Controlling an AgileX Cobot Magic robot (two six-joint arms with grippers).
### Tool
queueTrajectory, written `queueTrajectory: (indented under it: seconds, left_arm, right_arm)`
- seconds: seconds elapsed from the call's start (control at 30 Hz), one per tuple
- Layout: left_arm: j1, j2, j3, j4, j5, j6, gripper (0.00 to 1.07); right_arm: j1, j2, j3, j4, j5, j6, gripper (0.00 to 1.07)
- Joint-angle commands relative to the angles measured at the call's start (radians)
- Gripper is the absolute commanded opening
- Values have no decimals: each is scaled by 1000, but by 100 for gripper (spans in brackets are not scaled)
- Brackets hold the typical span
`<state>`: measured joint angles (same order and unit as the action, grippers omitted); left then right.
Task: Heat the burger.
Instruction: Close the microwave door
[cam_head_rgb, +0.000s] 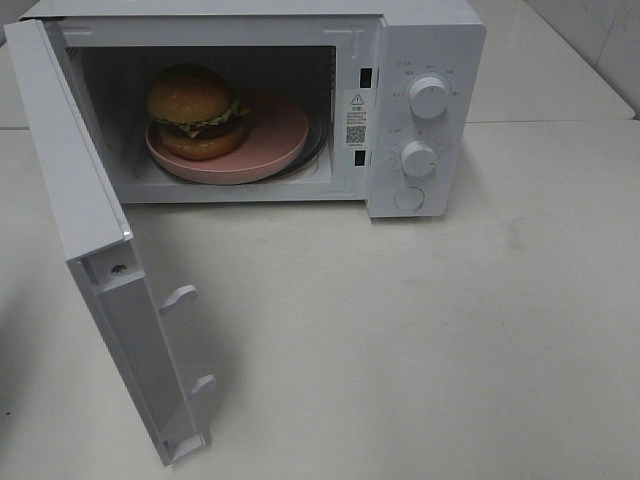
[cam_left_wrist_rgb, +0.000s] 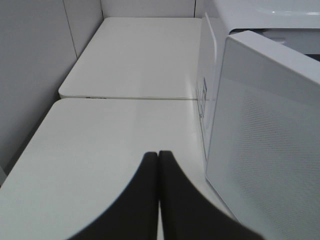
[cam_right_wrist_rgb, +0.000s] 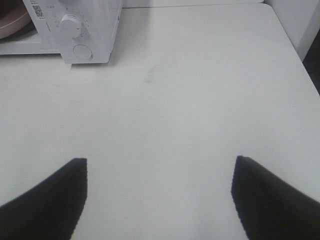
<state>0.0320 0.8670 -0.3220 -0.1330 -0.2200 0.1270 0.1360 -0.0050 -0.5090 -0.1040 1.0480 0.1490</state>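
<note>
White surface (cam_head_rgb: 450, 330): microwave (cam_head_rgb: 430, 40) door (cam_head_rgb: 110, 290) swung out toward 7 o'clock. Burger (cam_head_rgb: 195, 110) sits on pink plate (cam_head_rgb: 270, 145) inside, 11 o'clock in high view. Left end effector (cam_left_wrist_rgb: 158, 155), pinched closed and empty, is just beside the door's outer face, so nearer. Right end effector (cam_right_wrist_rgb: 160, 161) gapes wide, empty.

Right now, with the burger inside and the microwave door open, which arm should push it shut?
Likely the left: the shut left gripper sits beside the outer face of the door. The right gripper hangs open over the table, away from that door.
</note>
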Motion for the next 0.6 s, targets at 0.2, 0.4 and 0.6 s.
queueTrajectory:
  seconds: [0.2, 0.4, 0.6]
  left_arm:
    - [4, 262, 59, 186, -401, -66, 0]
    - [4, 429, 59, 297, -520, -115, 0]
    - [4, 624, 57, 410, -750, -216, 0]
  right_arm:
    - [-7, -26, 0, -4, -9, -14, 76]
    - [-7, -26, 0, -4, -9, -14, 76]
    - [-7, -26, 0, -4, -9, -14, 76]
